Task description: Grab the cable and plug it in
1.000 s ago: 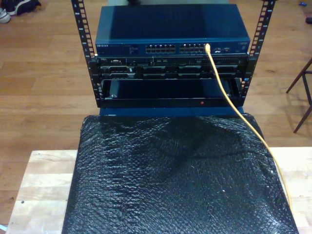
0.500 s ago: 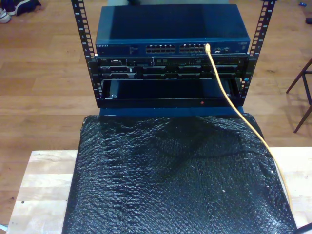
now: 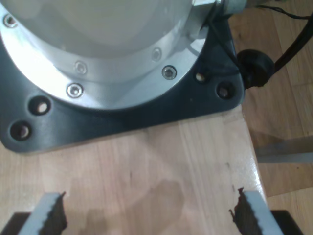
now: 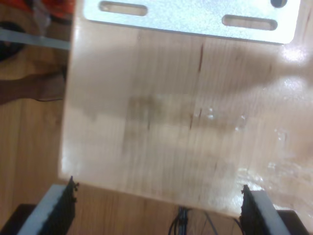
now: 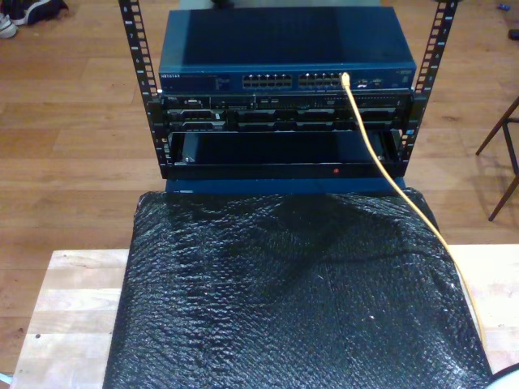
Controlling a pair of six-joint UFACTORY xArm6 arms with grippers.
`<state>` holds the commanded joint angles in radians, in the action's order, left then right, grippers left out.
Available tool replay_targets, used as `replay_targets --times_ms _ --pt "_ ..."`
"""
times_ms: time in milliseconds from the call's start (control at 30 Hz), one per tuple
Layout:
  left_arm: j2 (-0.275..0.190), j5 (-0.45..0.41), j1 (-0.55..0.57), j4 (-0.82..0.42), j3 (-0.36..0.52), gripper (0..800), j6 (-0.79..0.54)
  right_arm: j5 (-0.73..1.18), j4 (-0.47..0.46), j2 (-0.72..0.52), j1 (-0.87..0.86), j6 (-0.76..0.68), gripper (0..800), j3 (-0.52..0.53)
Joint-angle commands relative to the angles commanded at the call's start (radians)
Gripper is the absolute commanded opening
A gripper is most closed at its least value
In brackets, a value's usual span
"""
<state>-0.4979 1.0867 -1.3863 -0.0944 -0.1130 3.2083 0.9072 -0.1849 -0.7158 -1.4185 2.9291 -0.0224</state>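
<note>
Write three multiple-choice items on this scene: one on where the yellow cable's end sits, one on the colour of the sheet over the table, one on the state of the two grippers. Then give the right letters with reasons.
1. Where is the upper end of the cable?
A. In a port on the blue switch
B. Loose on the floor
C. Coiled on the sheet

2. What colour is the crinkled sheet on the table?
A. White
B. Black
C. Red

3. How do the two grippers stand?
A. Both shut on the cable
B. One open, one shut
C. Both open, holding nothing

Answers:
1. A: the cable runs up to the port row of the blue switch in the rack.
2. B: the sheet is black against the pale table.
3. C: my first gripper and my second gripper each show fingers wide apart over bare wood.
</note>
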Motion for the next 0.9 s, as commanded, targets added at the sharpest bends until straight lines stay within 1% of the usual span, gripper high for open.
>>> replay_targets --times_ms 300,900 --pt "0.0 0.0 0.0 0.0 0.002 800 0.0 -0.092 0.003 0.0 -0.014 0.0 800 0.051" --pt "0.0 0.0 0.0 0.0 0.0 800 0.0 -0.098 0.003 0.0 -0.02 -0.003 800 0.052"
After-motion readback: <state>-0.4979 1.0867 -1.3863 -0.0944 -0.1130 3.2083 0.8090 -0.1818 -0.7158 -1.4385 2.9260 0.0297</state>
